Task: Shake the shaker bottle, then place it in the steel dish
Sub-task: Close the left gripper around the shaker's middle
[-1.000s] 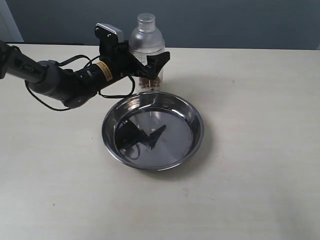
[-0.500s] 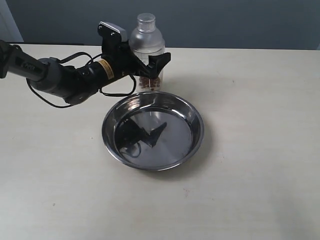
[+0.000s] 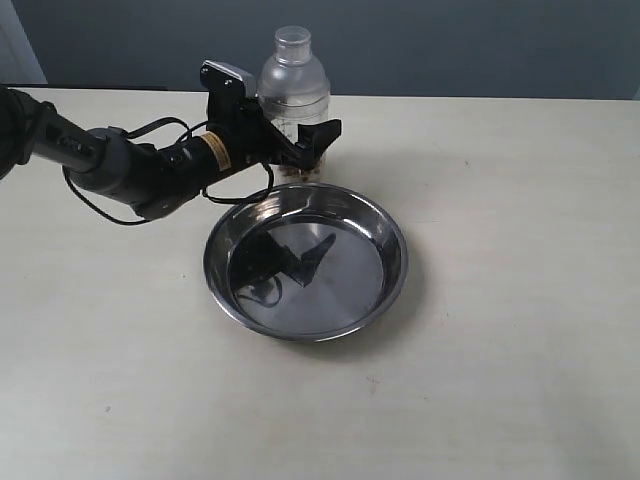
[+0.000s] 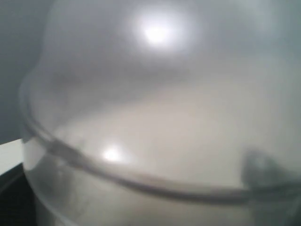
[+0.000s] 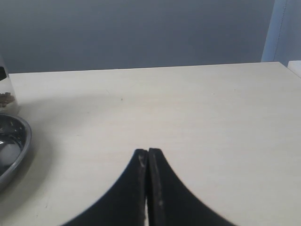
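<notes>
The left arm [image 3: 120, 165] is stretching in low over the table [image 3: 520, 300] from the left edge, with a black cable [image 3: 95, 208] looping beside it. The left gripper [image 3: 312, 128] is holding its fingers [image 3: 318, 138] wide apart on either side of the shaker bottle [image 3: 293, 90]. Only the near finger is showing in the exterior view, since the bottle is hiding the far one. I cannot tell whether either finger is touching the plastic.

The bottle is standing upright on the table at the far side, just behind the steel dish [image 3: 392, 240] and apart from it, with its brown beads partly covered by the near finger. The dish is sitting in the middle of the table and mirroring the gripper as a dark shape.

The left wrist view is giving only a blurred, frosted curve of the bottle [image 4: 155, 117] (too close to read any marks).

The right gripper [image 5: 147, 153] is appearing in its own view alone, with its fingers pressed together over bare table. That view is cutting the dish's rim [image 5: 16, 141] and the bottle's base [image 5: 6, 99] off at its edge.
</notes>
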`<state>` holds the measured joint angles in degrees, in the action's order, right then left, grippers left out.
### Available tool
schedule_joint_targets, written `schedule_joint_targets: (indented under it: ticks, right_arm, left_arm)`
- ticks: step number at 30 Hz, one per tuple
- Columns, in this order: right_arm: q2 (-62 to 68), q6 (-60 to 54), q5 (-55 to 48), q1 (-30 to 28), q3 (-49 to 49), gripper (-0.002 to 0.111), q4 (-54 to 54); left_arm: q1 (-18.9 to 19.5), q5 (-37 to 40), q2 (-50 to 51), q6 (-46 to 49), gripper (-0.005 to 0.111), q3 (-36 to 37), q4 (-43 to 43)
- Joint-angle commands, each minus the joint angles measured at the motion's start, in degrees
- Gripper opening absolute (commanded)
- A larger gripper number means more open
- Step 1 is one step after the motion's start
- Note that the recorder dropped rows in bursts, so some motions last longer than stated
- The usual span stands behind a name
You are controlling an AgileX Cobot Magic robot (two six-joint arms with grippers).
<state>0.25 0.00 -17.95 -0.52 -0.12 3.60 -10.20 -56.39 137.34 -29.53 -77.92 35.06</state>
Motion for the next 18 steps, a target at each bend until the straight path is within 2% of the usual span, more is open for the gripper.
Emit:
schedule_joint_targets:
  ticks: [1,13,16,18]
  right_arm:
    - [-0.25,0.00,0.48,0.01,0.12,-0.001,-0.08]
    - [-0.25,0.00,0.48,0.01,0.12,-0.001,-0.08]
    - [-0.25,0.00,0.48,0.01,0.12,-0.001,-0.08]
    - [-0.25,0.00,0.48,0.01,0.12,-0.001,-0.08]
  left_arm:
    - [-0.27,-1.18,1.30,-0.50,0.106,-1.58,0.17]
    - [-0.27,-0.26,1.27,-0.50,0.102,-2.19,-0.24]
    - [-0.27,-0.15,1.27,-0.04,0.096,-2.19,-0.77]
    - [-0.27,-0.04,1.27,-0.04,0.088,-2.19,-0.63]
